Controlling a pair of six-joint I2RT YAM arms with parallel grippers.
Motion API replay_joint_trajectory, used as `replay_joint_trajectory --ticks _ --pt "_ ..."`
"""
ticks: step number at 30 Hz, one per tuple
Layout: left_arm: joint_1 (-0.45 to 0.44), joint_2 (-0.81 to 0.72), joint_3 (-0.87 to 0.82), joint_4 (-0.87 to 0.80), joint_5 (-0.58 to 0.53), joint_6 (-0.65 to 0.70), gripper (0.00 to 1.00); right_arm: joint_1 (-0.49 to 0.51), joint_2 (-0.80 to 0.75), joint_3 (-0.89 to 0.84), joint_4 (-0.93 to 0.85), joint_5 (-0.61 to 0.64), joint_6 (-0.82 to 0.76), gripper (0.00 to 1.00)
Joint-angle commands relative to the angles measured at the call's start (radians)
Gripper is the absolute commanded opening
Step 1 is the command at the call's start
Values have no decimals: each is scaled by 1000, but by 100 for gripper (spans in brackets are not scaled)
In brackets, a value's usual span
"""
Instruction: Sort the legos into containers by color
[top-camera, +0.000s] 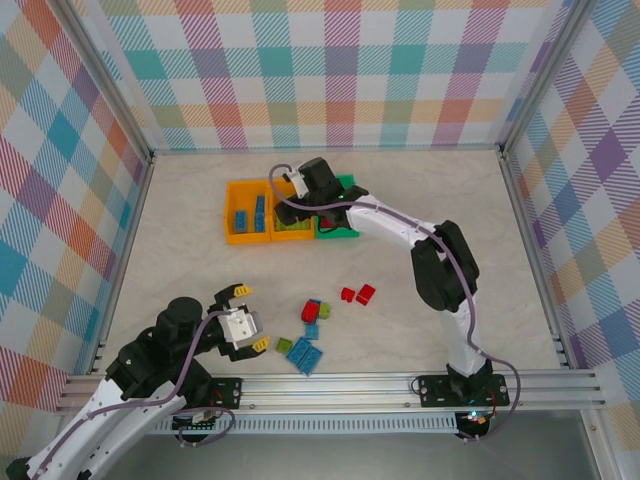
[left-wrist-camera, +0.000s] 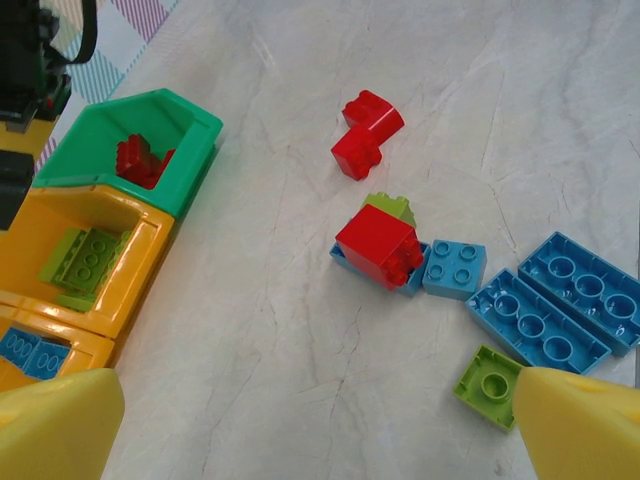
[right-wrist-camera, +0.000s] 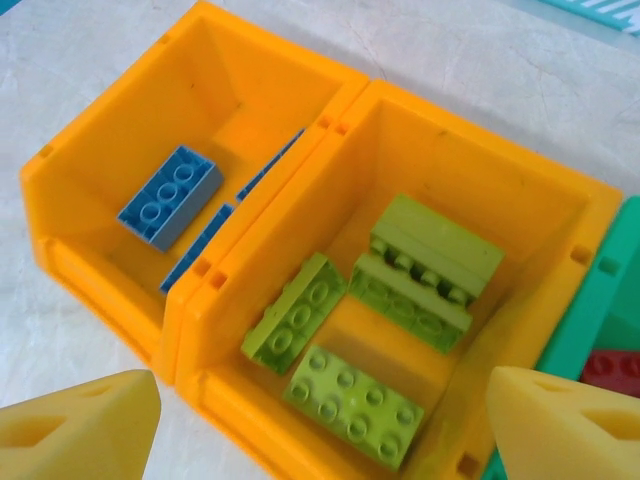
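Note:
Three bins stand in a row at the back: an orange bin (top-camera: 236, 212) with blue legos (right-wrist-camera: 170, 195), an orange bin (right-wrist-camera: 450, 150) with several lime legos (right-wrist-camera: 355, 405), and a green bin (left-wrist-camera: 150, 115) with red legos (left-wrist-camera: 140, 160). My right gripper (right-wrist-camera: 320, 440) hangs open and empty above the lime bin, also seen from the top (top-camera: 295, 195). Loose legos lie mid-table: a red pair (left-wrist-camera: 365, 133), a red brick (left-wrist-camera: 377, 243) on blue and lime ones, a small blue brick (left-wrist-camera: 455, 268), two long blue bricks (left-wrist-camera: 540, 320), and a small lime brick (left-wrist-camera: 492, 385). My left gripper (top-camera: 252, 317) stands open and empty just short of them.
Metal frame rails (top-camera: 330, 385) run along the near edge, and checked walls (top-camera: 330, 80) close the back and sides. Bare marble tabletop (left-wrist-camera: 300, 330) lies between the loose bricks and the bins.

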Motion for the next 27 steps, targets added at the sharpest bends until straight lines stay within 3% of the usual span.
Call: replay_joint_trajectory --ticks 1,6,10,13,16,21,24,27 --pt "14 -1 -18 51 17 -5 100 -1 -199 -94 -19 -53 25 87" --pt "17 75 20 92 93 -65 100 0 -514 -391 1 -157 112 97" --pt "11 320 167 99 204 -260 95 0 -762 -639 -7 -162 197 100" --pt "-27 568 320 87 67 -571 90 0 -914 -781 -52 -188 255 100" --pt "-72 816 486 -23 -56 -783 88 1 -1010 -849 -161 -208 277 100" --pt "-178 1115 610 -116 -162 -938 92 1 -1138 -901 -355 -140 284 100" --pt "-228 1199 620 -105 -232 -998 92 -1 -1196 -928 -397 -123 298 100" --pt "-255 1237 606 -74 -298 -1061 84 1 -1220 -953 -409 -131 325 100"
